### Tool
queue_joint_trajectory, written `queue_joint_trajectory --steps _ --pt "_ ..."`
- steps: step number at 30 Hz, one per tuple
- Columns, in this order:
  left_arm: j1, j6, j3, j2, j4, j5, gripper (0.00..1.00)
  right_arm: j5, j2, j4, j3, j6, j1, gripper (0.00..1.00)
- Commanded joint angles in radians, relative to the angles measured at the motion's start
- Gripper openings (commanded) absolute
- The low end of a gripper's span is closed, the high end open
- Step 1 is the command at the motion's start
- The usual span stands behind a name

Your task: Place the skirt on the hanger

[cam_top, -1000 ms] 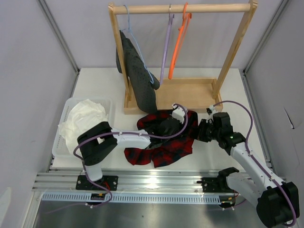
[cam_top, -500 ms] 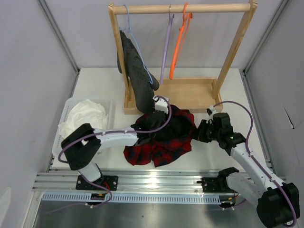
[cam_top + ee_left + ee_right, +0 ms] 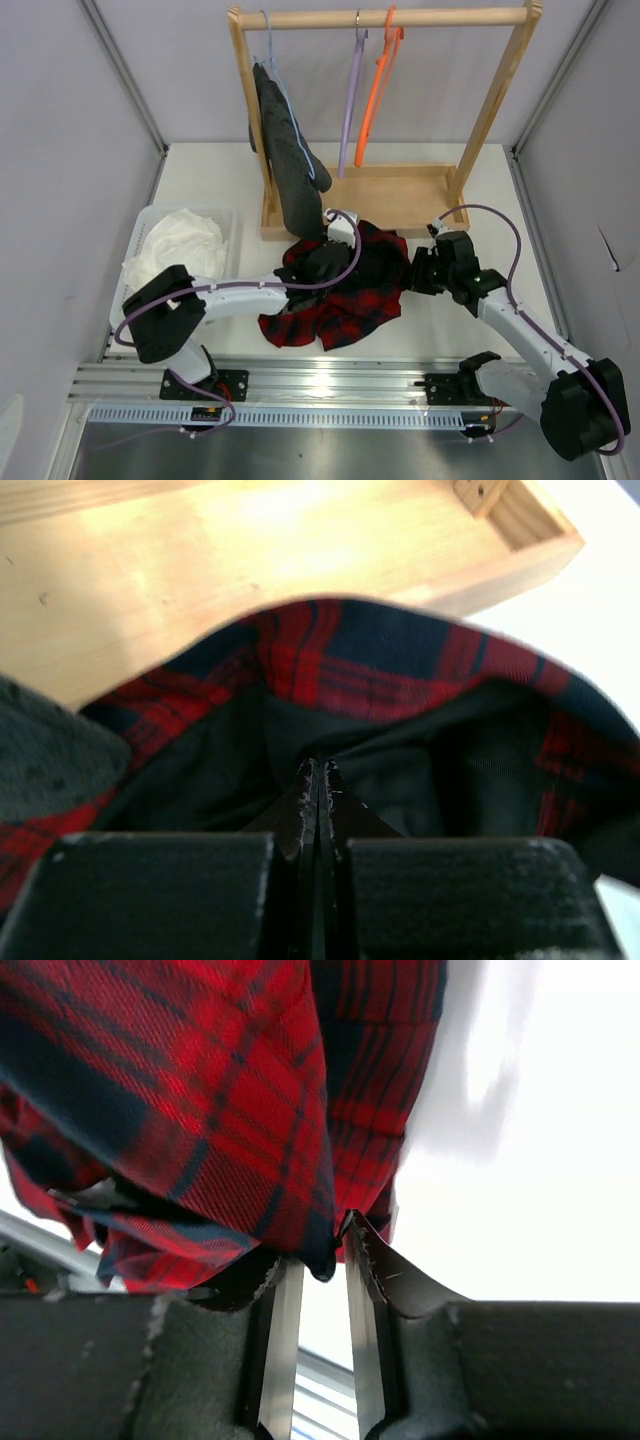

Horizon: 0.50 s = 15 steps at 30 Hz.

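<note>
Pale grey walls [image 3: 60, 150] box in my white table [image 3: 210, 180], where a wooden garment rack [image 3: 490, 110] stands at the back and an aluminium rail [image 3: 330, 385] lines the near edge.

No legible text or labels anywhere

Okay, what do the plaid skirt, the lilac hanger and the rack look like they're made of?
The skirt looks like soft matte woven cloth with a dark lining: it crumples into folds. The hanger seems smooth plastic, its hook shiny metal. The rack is pale bare wood, grain showing.
</note>
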Motion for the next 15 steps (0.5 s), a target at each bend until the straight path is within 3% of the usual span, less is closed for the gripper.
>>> queue_joint_trajectory --steps 1,11,15 --pt "-0.011 -0.003 -0.023 -0.068 0.015 -0.044 0.00 0.086 0.028 0.026 0.035 -0.049 -0.012 0.26" --pt "-0.009 0.013 -0.085 -0.261 -0.040 -0.093 0.00 0.106 0.174 0.107 0.032 -0.037 -0.081 0.00" --pt "0.003 0.023 -0.068 -0.267 -0.078 -0.063 0.00 0.088 0.185 0.108 0.050 -0.037 -0.080 0.00"
